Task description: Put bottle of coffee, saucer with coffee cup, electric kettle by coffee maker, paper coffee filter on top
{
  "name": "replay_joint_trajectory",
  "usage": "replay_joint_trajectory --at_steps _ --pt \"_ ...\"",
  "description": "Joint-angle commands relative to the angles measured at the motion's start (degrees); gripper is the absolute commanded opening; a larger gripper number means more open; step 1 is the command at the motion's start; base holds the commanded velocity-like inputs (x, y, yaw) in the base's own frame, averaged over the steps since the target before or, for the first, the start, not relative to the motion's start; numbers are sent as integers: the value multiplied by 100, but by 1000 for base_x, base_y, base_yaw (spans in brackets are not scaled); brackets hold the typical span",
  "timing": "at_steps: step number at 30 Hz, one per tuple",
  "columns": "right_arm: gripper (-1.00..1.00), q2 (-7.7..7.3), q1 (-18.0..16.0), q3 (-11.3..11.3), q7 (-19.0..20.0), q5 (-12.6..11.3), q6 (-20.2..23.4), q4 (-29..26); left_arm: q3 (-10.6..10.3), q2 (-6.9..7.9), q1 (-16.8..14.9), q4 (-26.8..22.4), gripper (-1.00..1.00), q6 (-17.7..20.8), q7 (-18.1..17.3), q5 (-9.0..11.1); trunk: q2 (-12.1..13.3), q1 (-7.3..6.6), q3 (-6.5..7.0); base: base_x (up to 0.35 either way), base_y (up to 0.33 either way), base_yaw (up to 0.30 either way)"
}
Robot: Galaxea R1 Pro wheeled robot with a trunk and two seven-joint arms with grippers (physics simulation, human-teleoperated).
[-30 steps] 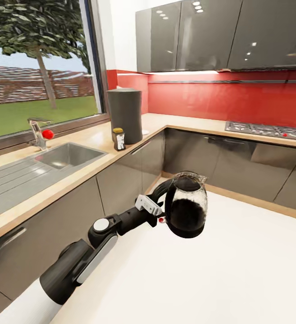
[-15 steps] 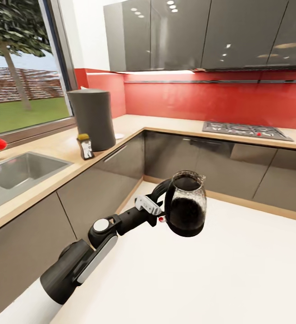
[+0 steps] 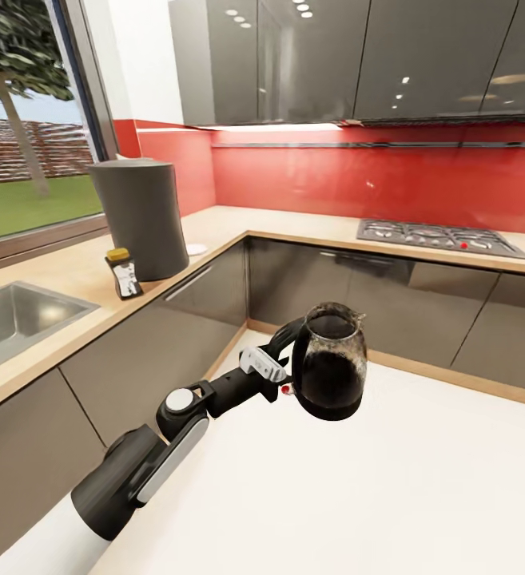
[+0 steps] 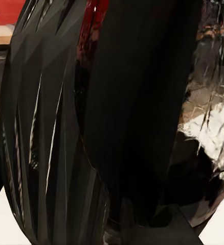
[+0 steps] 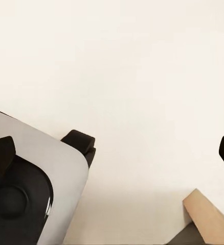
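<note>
In the head view my left gripper (image 3: 288, 359) is shut on the loop handle of the electric kettle (image 3: 330, 371), which hangs upright over the pale floor, well short of the countertop (image 3: 70, 271). The kettle's dark glass (image 4: 117, 127) looms close in the left wrist view. On the countertop stands the tall grey coffee maker (image 3: 138, 220), with the yellow-lidded bottle of coffee (image 3: 124, 274) just in front of it. The edge of the white saucer (image 3: 196, 249) peeks out behind the maker. My right gripper (image 5: 114, 153) is open over the floor, with nothing between its fingers.
A steel sink (image 3: 14, 315) is set in the countertop left of the maker. A gas hob (image 3: 438, 237) lies on the back counter under glossy dark wall cabinets (image 3: 358, 60). Dark base cabinets (image 3: 158, 343) line the corner, with open pale floor (image 3: 390, 495) in front.
The camera has swung right: the sink, maker and bottle have slid left in the picture and the tap has left it. The kettle stays held in my left gripper.
</note>
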Motion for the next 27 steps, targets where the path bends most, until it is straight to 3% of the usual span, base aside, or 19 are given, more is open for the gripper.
replay_joint_trajectory --at_steps 1,27 --pt "100 0 -10 15 5 5 -43 21 -2 3 -6 -7 -100 37 4 69 -3 3 -5 326 -17 0" --pt "100 0 -10 22 6 9 -42 21 -3 3 -6 3 -100 -42 4 69 -3 3 -5 327 -25 0"
